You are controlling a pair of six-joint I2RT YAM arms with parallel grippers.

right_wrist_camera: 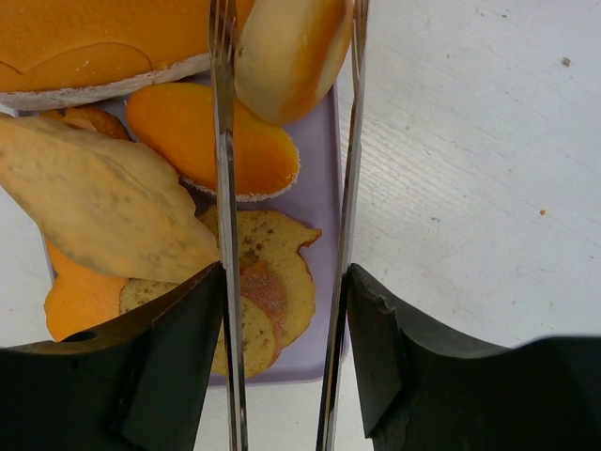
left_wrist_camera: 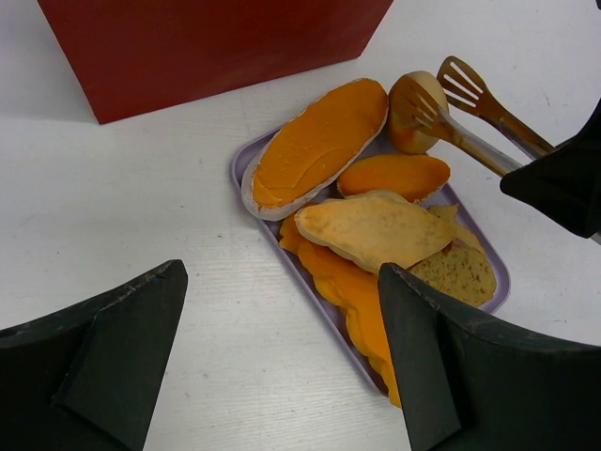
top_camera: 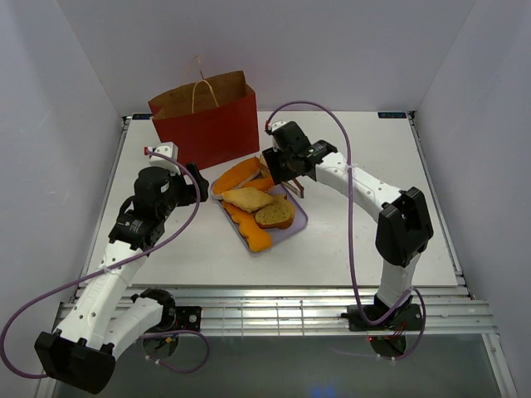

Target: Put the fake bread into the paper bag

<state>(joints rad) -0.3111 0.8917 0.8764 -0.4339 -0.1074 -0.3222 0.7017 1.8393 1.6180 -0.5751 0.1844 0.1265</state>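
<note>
White bench (top_camera: 373, 240) boxed in by plain white walls, seen from above. At its far side stands a red paper bag (top_camera: 211, 124), upright, mouth open, kraft brown inside; what lies in it cannot be seen. Just in front of the bag sits a lavender tray (right_wrist_camera: 317, 178) heaped with fake bread (top_camera: 253, 203): a long orange loaf (left_wrist_camera: 319, 146), an oval roll (left_wrist_camera: 394, 176), a tan toast slice (left_wrist_camera: 376, 230) and a brown-crusted slice (left_wrist_camera: 460, 272). The right tool (right_wrist_camera: 284, 287) is clamped on metal tongs (right_wrist_camera: 223, 141), whose two arms flank a small round bun (right_wrist_camera: 286, 47) at the tray's far end; whether the bun is lifted is unclear. The left tool (left_wrist_camera: 282, 282) hovers beside the tray, jaws wide apart, holding nothing. Judging by this, the task looks barely begun: every visible piece is on or over the tray, each yet to reach the bag.
</note>
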